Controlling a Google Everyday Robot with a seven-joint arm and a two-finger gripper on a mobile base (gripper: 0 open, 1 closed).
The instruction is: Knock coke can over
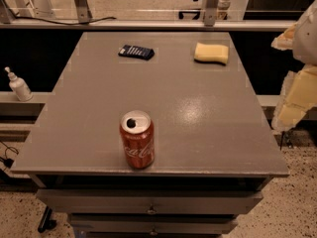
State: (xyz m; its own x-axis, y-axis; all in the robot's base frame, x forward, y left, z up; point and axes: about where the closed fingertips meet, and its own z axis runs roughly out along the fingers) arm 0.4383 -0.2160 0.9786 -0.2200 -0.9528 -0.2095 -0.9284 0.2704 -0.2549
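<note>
A white pump bottle (17, 86) stands on a ledge far left of the gripper (297, 98), off the table (99, 108). The coke can (137, 140) stands upright near the table's front edge, well apart from the gripper, to its left and nearer the camera. A dark blue packet (136, 51) and a yellow sponge (211, 53) lie left of the gripper at the far edge. The gripper is beyond the table's right edge and is cut off by the frame. Its opening and any load cannot be determined.
</note>
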